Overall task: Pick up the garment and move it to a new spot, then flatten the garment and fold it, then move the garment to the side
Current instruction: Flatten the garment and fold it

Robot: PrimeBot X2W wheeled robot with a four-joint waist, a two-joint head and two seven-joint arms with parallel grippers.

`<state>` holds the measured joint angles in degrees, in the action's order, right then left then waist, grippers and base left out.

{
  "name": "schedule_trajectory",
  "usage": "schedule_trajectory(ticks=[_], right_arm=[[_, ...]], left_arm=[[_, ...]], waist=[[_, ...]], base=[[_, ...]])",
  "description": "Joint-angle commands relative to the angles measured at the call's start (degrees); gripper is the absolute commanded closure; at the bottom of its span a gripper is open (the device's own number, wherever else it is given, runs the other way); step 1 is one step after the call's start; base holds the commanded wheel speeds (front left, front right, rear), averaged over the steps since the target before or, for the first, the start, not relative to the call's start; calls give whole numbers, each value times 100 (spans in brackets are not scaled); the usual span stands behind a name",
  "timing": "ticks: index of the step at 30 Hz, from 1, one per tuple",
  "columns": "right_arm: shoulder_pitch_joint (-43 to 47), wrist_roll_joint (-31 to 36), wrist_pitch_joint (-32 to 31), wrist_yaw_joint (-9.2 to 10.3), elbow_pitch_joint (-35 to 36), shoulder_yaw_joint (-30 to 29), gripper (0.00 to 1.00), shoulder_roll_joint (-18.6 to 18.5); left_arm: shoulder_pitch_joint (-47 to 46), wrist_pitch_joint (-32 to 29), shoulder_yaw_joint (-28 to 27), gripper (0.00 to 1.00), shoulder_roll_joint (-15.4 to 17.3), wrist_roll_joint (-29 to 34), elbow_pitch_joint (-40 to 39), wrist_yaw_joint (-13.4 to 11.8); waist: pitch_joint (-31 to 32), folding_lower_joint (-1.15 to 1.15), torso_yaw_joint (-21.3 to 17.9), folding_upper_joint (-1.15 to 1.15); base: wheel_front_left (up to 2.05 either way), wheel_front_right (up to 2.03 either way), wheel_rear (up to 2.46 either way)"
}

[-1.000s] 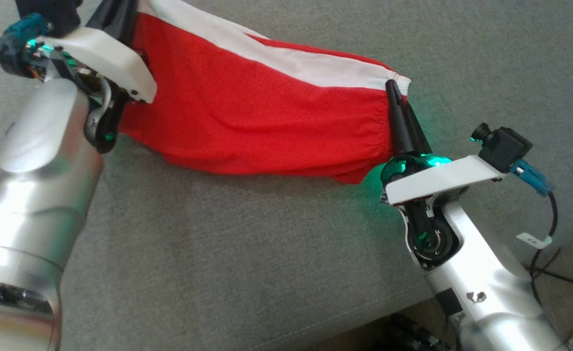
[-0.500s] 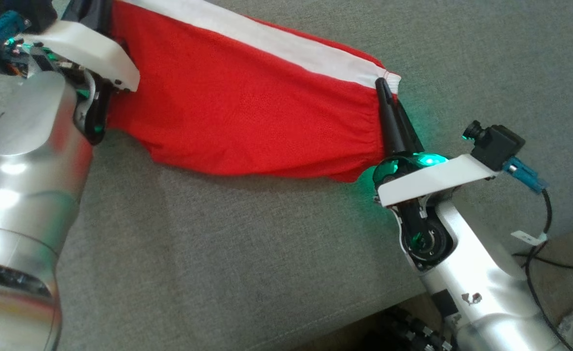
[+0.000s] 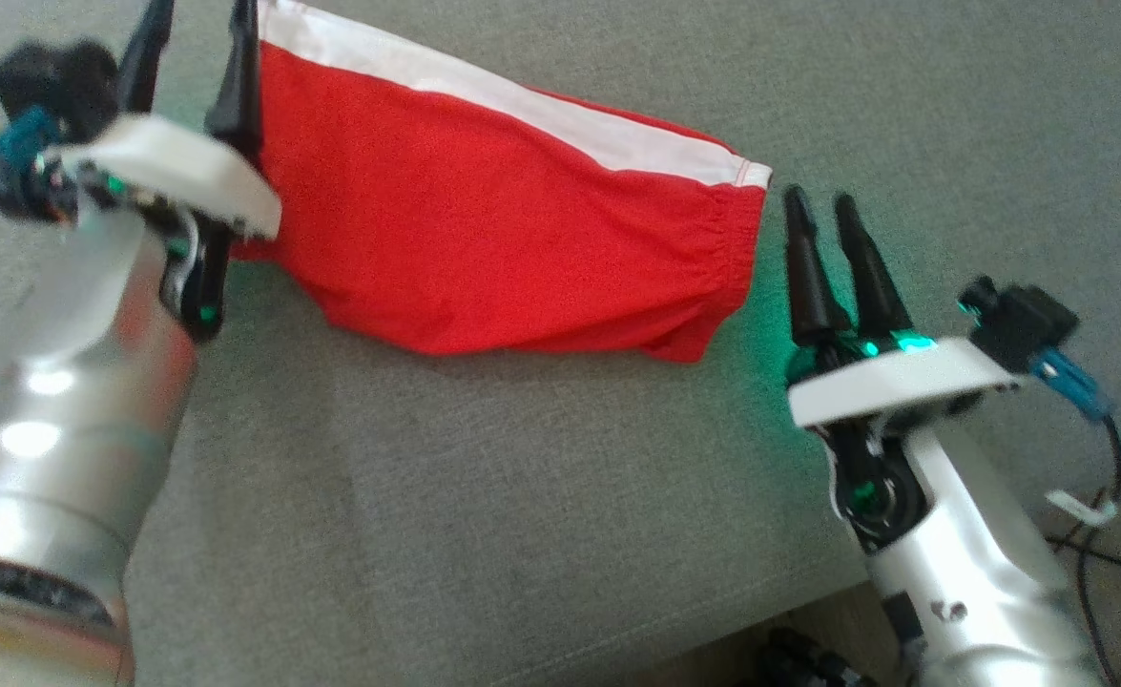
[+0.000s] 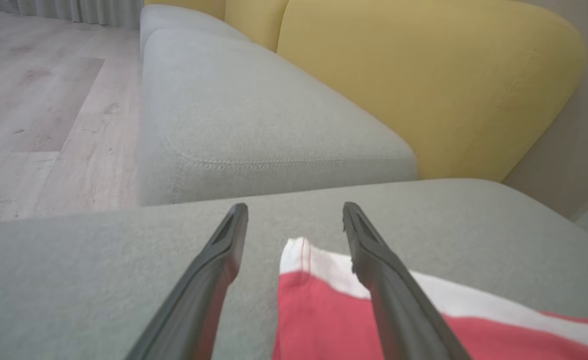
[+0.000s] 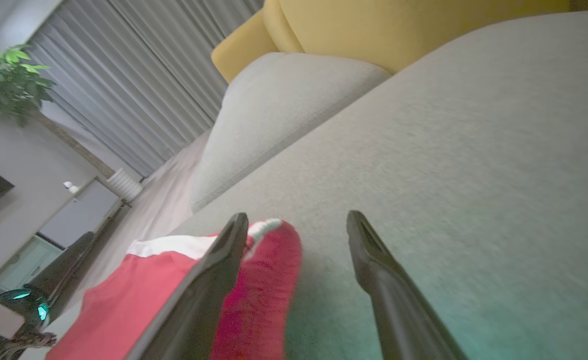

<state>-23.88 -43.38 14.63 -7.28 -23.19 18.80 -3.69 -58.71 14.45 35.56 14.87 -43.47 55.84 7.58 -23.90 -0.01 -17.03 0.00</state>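
The garment [image 3: 484, 239] is red with a white band along its far edge, and it lies stretched out on the grey sofa cushion [image 3: 522, 496]. My left gripper [image 3: 199, 19] stands open at the garment's left end, one finger over the cloth's corner. In the left wrist view the white-and-red corner of the garment [image 4: 319, 310] lies between the spread fingers of the left gripper [image 4: 295, 207]. My right gripper [image 3: 819, 198] is open, just right of the gathered elastic end and apart from it. In the right wrist view the garment [image 5: 123, 295] lies beside the left finger of the right gripper [image 5: 298, 216].
A yellow backrest [image 4: 424, 75] rises behind the seat, with a second grey cushion [image 4: 248, 110] beyond a seam. Wooden floor [image 4: 38, 100] lies past it. The cushion's front edge runs at the lower right, where a cable [image 3: 1094, 477] hangs.
Both grippers have opened and let go of the garment. The right gripper has drawn back to the right, off the elastic end. The garment now rests on the cushion.
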Motion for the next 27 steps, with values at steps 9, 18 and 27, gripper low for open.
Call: schedule_trajectory(ticks=[9,18,27], right_arm=[[542,764,37,-21,191,-652,0,81],[602,914,37,-21,292,-781,0,81],[693,887,37,-21,236,-799,0,81]], left_arm=[[709,-65,154,0,119,-137,124,-9],[787,-319,250,0,-115,-338,689,-10],[996,-544,724,0,-158,-691,111,-10]], waist=[[251,1,172,0],[164,1,96,0],[257,1,152,0]], base=[[0,0,0],[0,0,0],[0,0,0]])
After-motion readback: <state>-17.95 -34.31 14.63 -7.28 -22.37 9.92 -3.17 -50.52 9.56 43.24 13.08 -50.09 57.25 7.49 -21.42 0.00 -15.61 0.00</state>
